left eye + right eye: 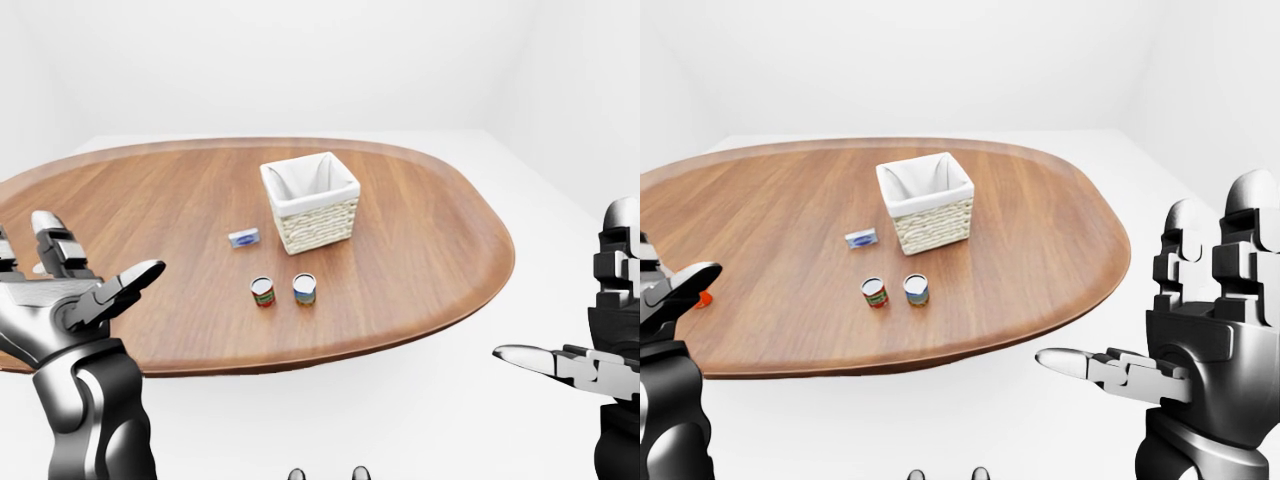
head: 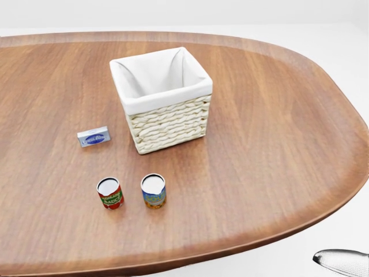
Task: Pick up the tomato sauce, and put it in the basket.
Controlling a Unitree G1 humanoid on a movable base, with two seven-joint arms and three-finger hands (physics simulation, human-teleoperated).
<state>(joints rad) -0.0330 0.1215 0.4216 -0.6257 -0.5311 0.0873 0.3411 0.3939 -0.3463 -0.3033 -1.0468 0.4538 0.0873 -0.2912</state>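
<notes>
Standing upright on the wooden table [image 2: 277, 115], your tomato sauce [image 2: 109, 193] is the red-labelled can at the lower left of the head view, just beside a blue-and-yellow can [image 2: 153, 191] on its right. Above both sits the basket [image 2: 161, 98], wicker with a white liner, apart from the cans. A small blue-and-white box [image 2: 93, 137] lies flat to the basket's left. Your left hand [image 1: 70, 300] is held off the table's near edge, fingers spread, grasping nothing. Your right hand [image 1: 1200, 340] is likewise released, fingers extended, well apart from the cans.
</notes>
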